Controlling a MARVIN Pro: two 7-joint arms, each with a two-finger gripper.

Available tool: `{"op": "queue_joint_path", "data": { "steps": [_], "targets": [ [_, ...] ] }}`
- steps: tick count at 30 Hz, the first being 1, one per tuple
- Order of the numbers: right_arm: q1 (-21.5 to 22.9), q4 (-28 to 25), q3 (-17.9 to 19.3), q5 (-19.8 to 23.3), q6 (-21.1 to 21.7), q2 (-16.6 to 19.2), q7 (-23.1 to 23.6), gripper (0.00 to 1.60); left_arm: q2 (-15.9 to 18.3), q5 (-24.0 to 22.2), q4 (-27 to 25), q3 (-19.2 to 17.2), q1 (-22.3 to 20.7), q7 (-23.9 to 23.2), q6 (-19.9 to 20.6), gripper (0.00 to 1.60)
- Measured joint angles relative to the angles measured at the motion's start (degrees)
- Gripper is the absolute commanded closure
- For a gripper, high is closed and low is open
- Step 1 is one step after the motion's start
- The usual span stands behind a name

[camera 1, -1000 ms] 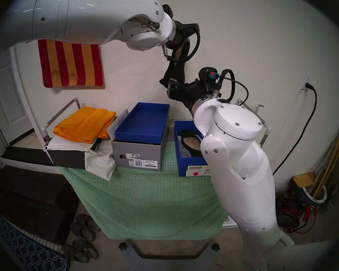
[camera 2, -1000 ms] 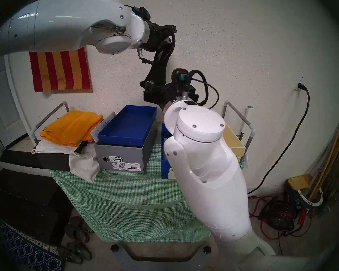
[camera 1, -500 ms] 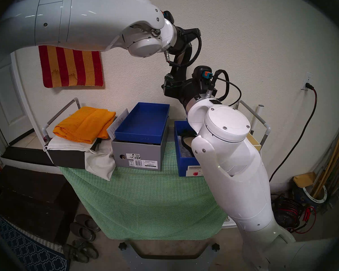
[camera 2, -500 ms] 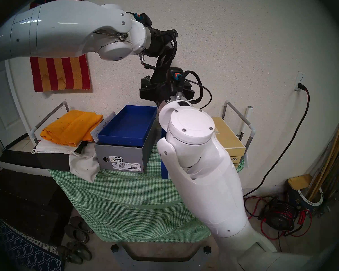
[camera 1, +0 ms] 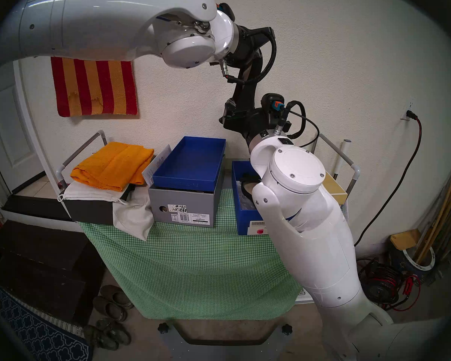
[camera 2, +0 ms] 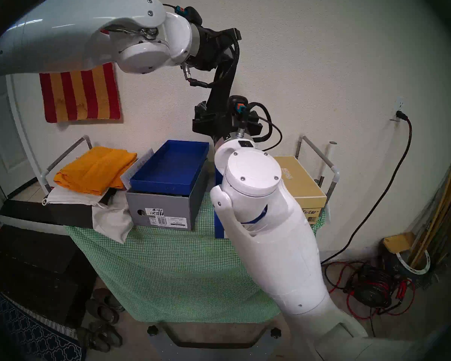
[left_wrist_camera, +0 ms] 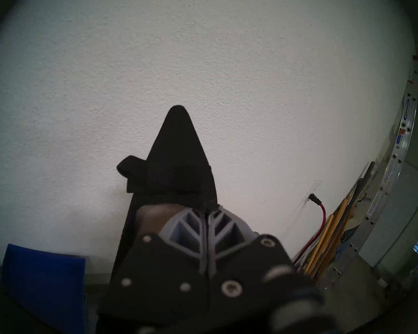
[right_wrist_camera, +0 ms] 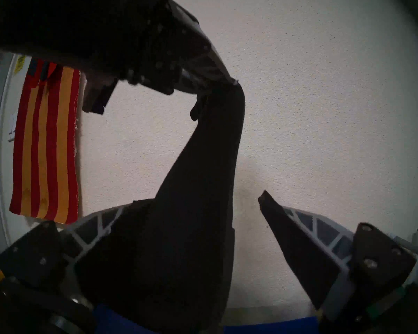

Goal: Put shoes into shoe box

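**One shoe aloft, one in the box**

The left gripper (left_wrist_camera: 206, 220) is high above the table (camera 1: 193, 261), its fingers (left_wrist_camera: 191, 227) pressed tight on the rim of a black suede shoe (left_wrist_camera: 179, 162), which hangs down in front of the wall. Just below it the right gripper (right_wrist_camera: 193, 205) points toward the wall with its fingers (right_wrist_camera: 297, 242) spread wide; the hanging shoe sits between them, against the left-hand one, unclamped. The second shoe (camera 1: 248, 189) lies inside the blue shoe box (camera 1: 238, 196) at the right of the table. The blue lid (camera 1: 190, 162) rests upturned on the grey box (camera 1: 182, 209) further left.
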Motion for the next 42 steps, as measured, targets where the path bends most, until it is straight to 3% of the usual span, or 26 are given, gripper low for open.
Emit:
{"op": "queue_joint_path", "data": {
  "steps": [4, 5, 7, 10, 20, 22, 23, 24, 26, 27, 30, 39, 41, 42],
  "targets": [
    [0.16, 0.59, -0.61, -0.62, -0.81, -0.22, 0.00, 0.27, 1.22, 0.01, -1.93, 0.05, -1.27, 1.22, -0.03, 1.60],
    [0.22, 0.70, -0.72, -0.74, -0.96, -0.28, 0.00, 0.26, 1.46, 0.04, -2.26, 0.09, -1.51, 1.45, -0.03, 1.60],
    [0.43, 1.04, -1.18, -1.30, -1.71, -0.51, -0.09, 0.08, 2.36, 0.24, -3.34, 0.21, -2.34, 2.27, -0.02, 1.60],
    [0.67, 1.10, -1.54, -1.94, -2.34, -0.66, -0.41, 0.00, 2.94, 0.41, -3.95, 0.30, -2.78, 2.76, -0.01, 1.60],
    [2.26, -0.42, 0.89, -3.94, -4.45, -0.71, -1.76, 0.00, 3.61, 0.71, -4.84, 0.28, -3.14, 3.47, 0.18, 1.60],
    [2.60, -0.88, 1.54, -4.09, -4.56, -0.61, -1.79, 0.78, 3.61, 0.71, -4.84, 0.19, -3.14, 3.47, 0.23, 1.60],
    [2.74, -1.13, 1.86, -4.11, -4.57, -0.55, -1.79, 0.88, 3.61, 0.71, -4.83, 0.14, -3.14, 3.47, 0.28, 1.60],
    [2.81, -1.32, 2.07, -4.10, -4.57, -0.51, -1.79, 1.11, 3.61, 0.70, -4.82, 0.10, -3.14, 3.46, 0.32, 1.60],
    [2.93, -1.98, 2.63, -3.76, -4.45, -0.35, -1.48, 1.22, 3.60, 0.59, -4.77, 0.00, -3.14, 3.39, 0.49, 1.60],
    [2.95, -2.29, 2.86, -3.30, -4.22, -0.28, -1.10, 1.45, 3.57, 0.53, -4.79, -0.09, -3.14, 3.32, 0.60, 1.60],
    [2.84, -3.13, 3.55, -2.17, -3.24, 0.01, -0.21, 1.60, 3.55, 0.37, -4.93, -0.22, -3.17, 3.34, 0.81, 1.60],
    [1.91, -4.12, 4.28, -0.49, -1.53, 0.54, 1.05, 1.60, 3.83, 0.21, -5.76, -0.16, -3.54, 4.30, 1.56, 1.60],
    [1.60, -4.09, 4.32, -0.41, -1.59, 0.37, 0.85, 1.60, 4.16, 0.21, -5.71, -0.15, -3.55, 3.80, 2.90, 0.00],
    [1.52, -4.05, 4.34, -0.40, -1.66, 0.27, 0.72, 1.60, 4.24, 0.20, -5.65, -0.16, -3.55, 3.61, 3.26, 0.00]
  ]
}}
